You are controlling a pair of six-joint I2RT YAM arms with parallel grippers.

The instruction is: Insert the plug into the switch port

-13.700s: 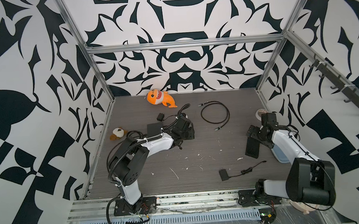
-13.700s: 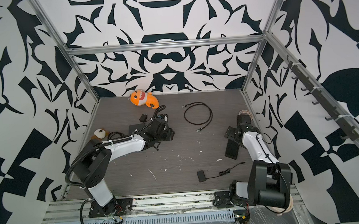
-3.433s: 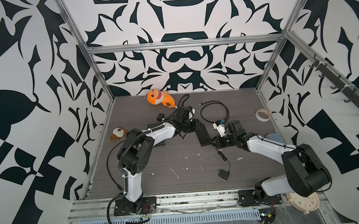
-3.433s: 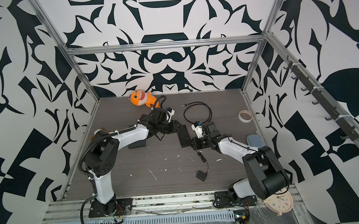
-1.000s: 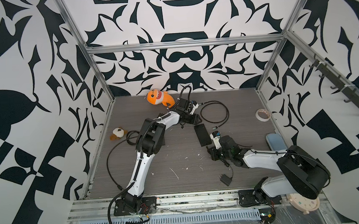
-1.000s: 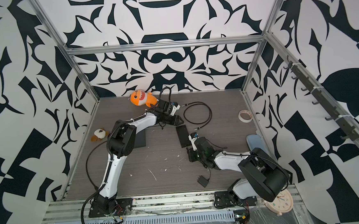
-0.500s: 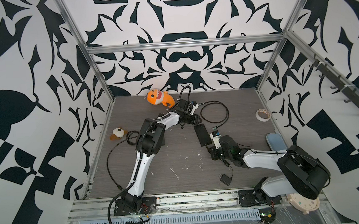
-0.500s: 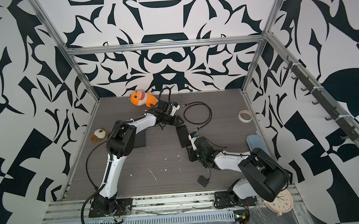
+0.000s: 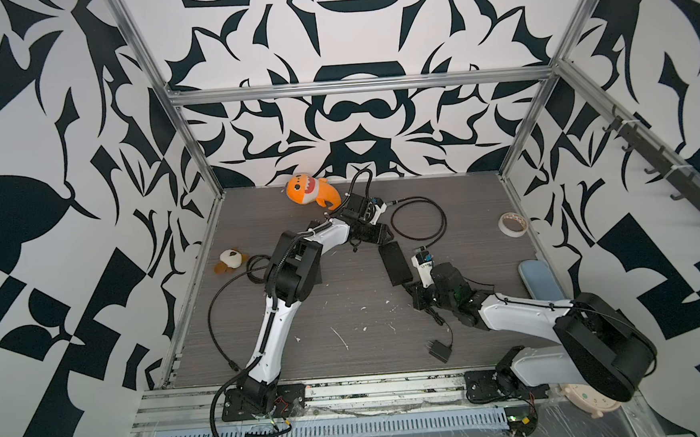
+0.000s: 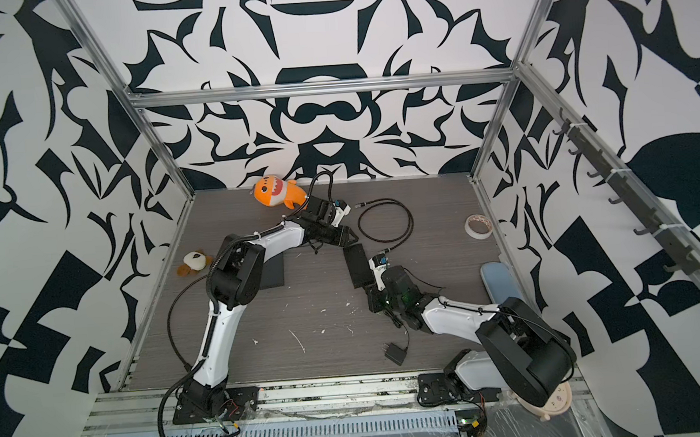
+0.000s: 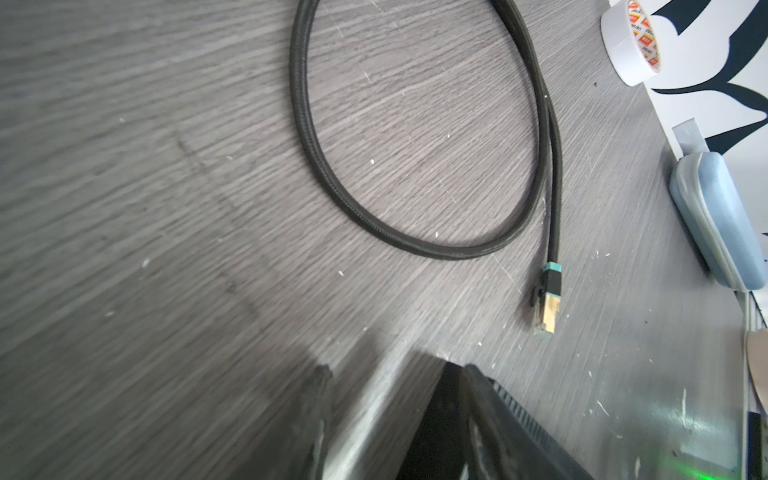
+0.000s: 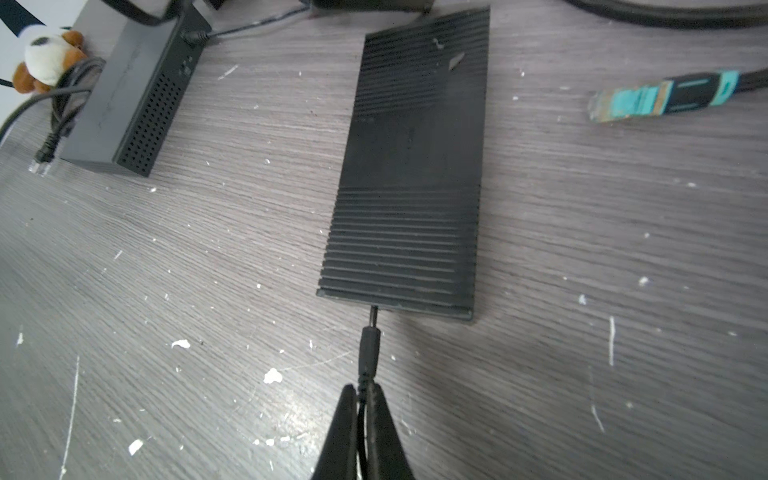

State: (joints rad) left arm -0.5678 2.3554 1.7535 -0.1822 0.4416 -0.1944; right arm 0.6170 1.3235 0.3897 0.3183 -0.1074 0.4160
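Where scuffed grey tabletop (image 9: 345, 311) bears switch (image 9: 394, 262) (white flecks (image 9: 362, 309)), patterned walls (image 9: 358, 115)

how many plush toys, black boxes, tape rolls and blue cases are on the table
plush toys: 2, orange shark plush, brown and white puppy plush
black boxes: 2, flat ribbed black box, perforated black box
white tape rolls: 1
blue oblong cases: 1
total: 6

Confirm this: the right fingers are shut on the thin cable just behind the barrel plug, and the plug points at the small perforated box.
Wrong target. The right fingers are shut on the thin cable just behind the barrel plug, but the plug points at the flat ribbed switch, as the right wrist view shows.
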